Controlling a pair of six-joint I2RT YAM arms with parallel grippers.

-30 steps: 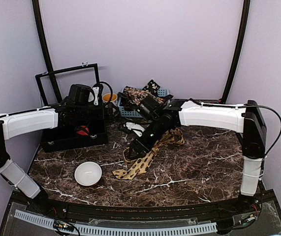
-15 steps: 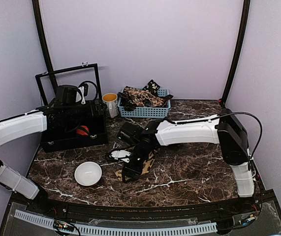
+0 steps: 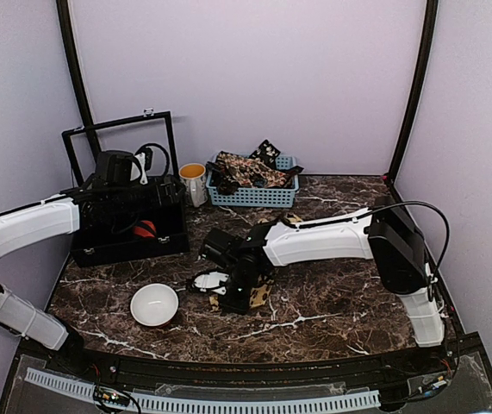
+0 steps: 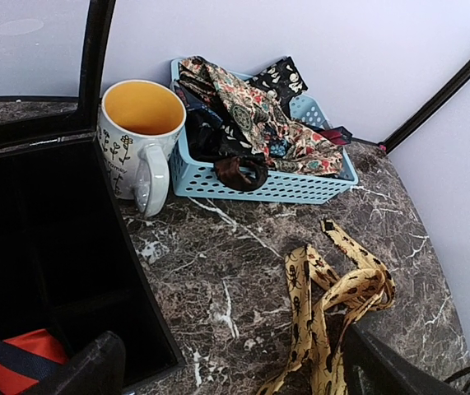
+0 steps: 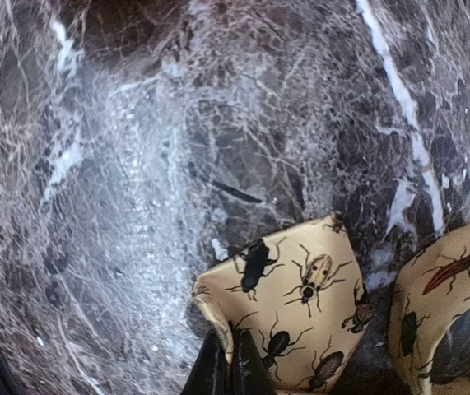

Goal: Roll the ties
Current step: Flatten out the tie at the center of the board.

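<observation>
- The mustard tie (image 5: 300,288) is seen lying loose and kinked on the marble table (image 4: 218,271); no coil is started.
- Its wide end is pinched at the edge by the right gripper (image 5: 221,370), whose jaws are closed together on the fabric.
- The left gripper (image 4: 235,374) is held wide apart and empty beside the black case (image 4: 45,247), well apart from that tie.
- The other ties (image 4: 251,115) are heaped unrolled in the blue basket (image 4: 300,185); nearly all the rolling is judged to be left.

Mustard beetle-print tie (image 5: 300,288) lies crumpled on the table (image 5: 136,164).
</observation>
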